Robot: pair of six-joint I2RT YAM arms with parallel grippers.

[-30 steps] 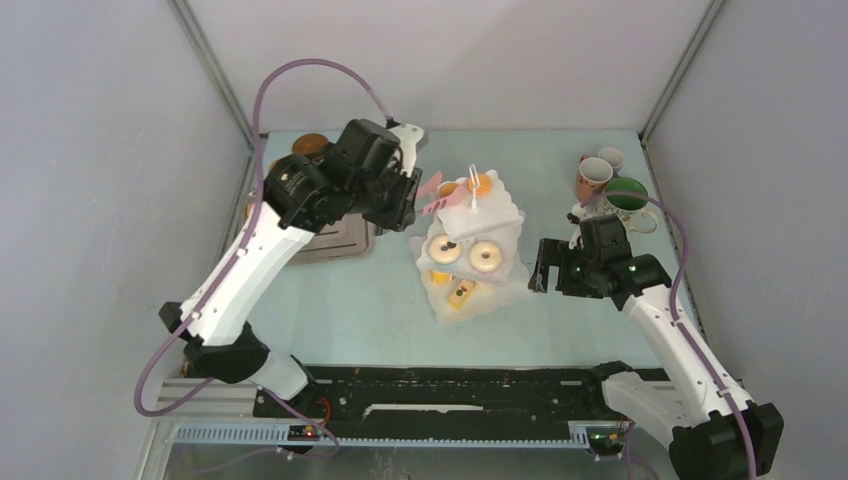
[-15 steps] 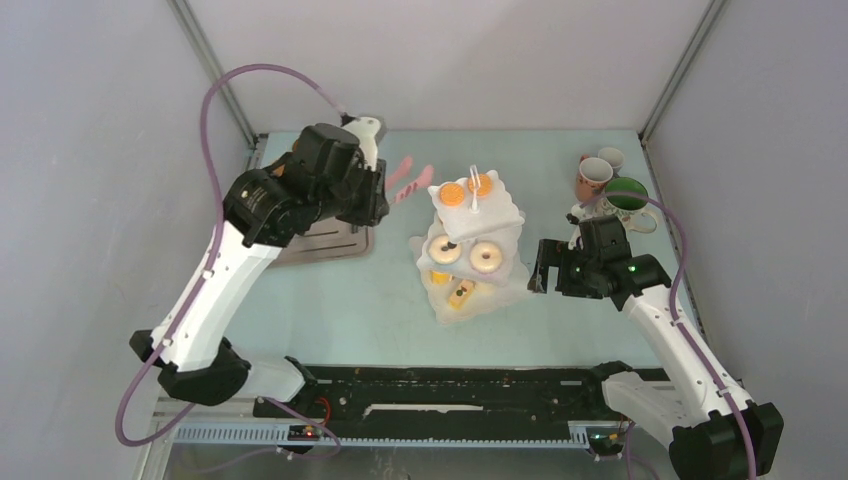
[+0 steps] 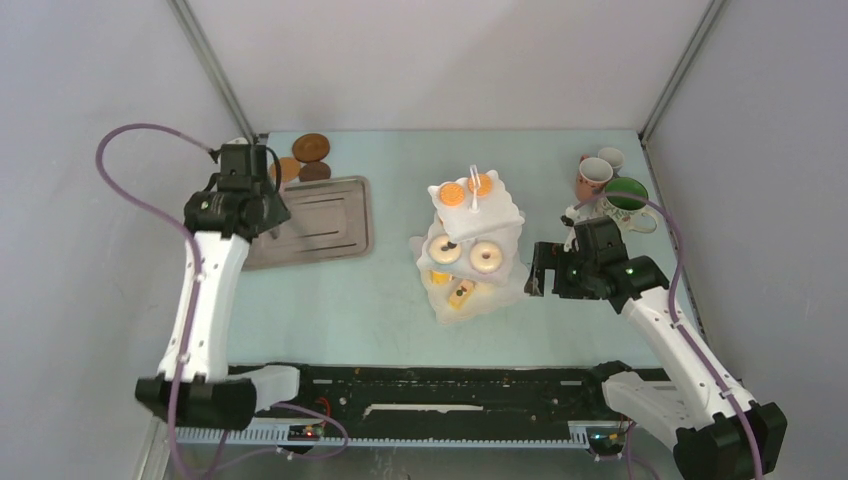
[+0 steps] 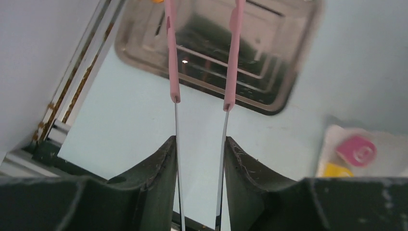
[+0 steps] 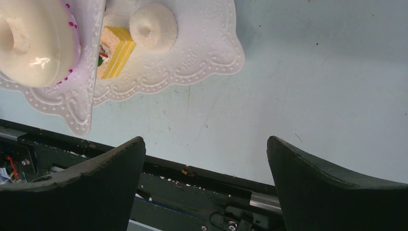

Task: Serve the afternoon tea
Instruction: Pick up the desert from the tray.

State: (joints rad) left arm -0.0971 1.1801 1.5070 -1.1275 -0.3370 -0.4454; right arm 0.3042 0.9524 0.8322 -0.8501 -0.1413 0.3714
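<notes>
The white three-tier stand (image 3: 470,240) stands mid-table, with orange biscuits (image 3: 452,194) on top, donuts (image 3: 486,257) in the middle and a yellow cake (image 3: 461,293) at the bottom. My left gripper (image 3: 250,205) is over the left end of the grey tray (image 3: 330,215). It is shut on the pink tongs (image 4: 172,57), whose tips hang above the tray (image 4: 288,72). My right gripper (image 3: 540,270) is open and empty, just right of the stand. Its view shows the bottom tier (image 5: 202,53) and the cake (image 5: 114,50). Pink (image 3: 593,178), pale (image 3: 610,158) and green-inside (image 3: 625,198) mugs stand at the back right.
Brown coasters (image 3: 311,147) lie behind the grey tray at the back left. Metal frame posts run along both side walls. The black rail (image 3: 450,385) lines the near edge. The right arm lies right of the stand, in front of the mugs.
My left arm has swung left from the stand's top tier to above the grey tray, carrying the pink tongs. The right arm has not moved.
</notes>
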